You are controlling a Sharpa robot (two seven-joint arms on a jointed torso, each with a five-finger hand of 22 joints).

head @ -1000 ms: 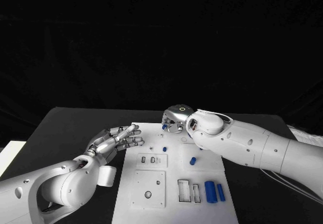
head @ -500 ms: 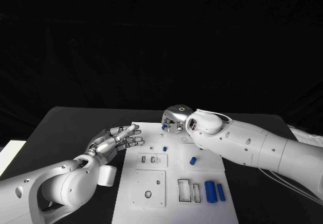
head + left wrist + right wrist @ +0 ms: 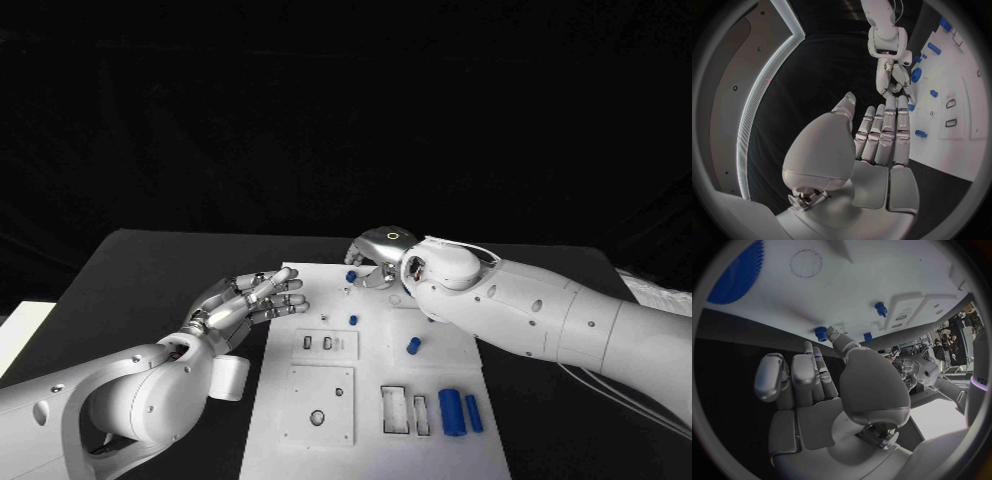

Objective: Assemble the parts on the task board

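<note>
Right hand (image 3: pixel 378 262): opens beside a small blue part (image 3: pixel 351 274) at the task board's (image 3: pixel 372 420) far end.
Left hand (image 3: pixel 248 302): released, fingers spread.
Writing: none legible.

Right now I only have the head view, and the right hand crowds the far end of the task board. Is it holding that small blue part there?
Observer: In the right wrist view, the right hand's thumb tip sits right beside the small blue part at the edge of the task board, with the fingertips close by. The part is not pinched.
Operator: Is anything hidden near that arm?
Observer: Yes. The same view shows a large blue toothed part at the board's edge, close to that hand.
</note>
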